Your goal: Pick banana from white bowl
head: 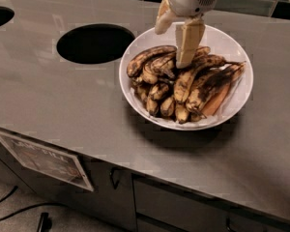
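Countertop (48,100) grey, smooth, metal-look: white bowl (237,57), glossy and shallow, cd slide if shoved sideways. Gripper (171,47) hangs over bowl's rear half, fingers spread, holding nothing. Banana (150,58) lies atop pile (164,100), rear-left. It's long, curved, brown-blotched, prob. soft. Hard squeeze cd split skin, or drag neighbours out.

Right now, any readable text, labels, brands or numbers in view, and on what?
"FILL": faint, seemingly the end of a word, on the white rectangular sign fixed to the grey cabinet front; the rest of its print is too blurred to read.
No text shows on the white-bodied gripper, which hangs over the large round glossy white bowl, nor on the bowl itself.
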Robot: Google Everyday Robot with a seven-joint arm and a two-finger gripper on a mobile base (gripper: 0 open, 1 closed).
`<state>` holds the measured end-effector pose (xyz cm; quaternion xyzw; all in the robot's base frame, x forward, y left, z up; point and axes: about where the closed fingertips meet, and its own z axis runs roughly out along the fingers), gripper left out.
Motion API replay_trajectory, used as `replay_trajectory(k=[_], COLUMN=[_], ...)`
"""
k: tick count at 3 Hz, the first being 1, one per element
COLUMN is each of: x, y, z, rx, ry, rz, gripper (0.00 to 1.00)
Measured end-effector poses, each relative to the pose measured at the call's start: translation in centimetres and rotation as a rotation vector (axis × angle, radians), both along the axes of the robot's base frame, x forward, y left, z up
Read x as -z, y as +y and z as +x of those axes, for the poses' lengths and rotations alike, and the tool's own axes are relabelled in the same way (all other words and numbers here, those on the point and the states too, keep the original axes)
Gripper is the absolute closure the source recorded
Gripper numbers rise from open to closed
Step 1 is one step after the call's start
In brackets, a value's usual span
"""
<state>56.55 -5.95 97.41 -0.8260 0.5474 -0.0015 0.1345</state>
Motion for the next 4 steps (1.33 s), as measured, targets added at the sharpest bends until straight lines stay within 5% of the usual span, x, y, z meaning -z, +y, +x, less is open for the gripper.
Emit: replay_trajectory(k=[2,4], x=[-0.1,0.8], y=[1.4,2.3], z=[1.8,1.8], rx=[-0.051,-0.093], ry=[-0.010,0.022], rz=[0.002,0.019], gripper=[0.41,0.35])
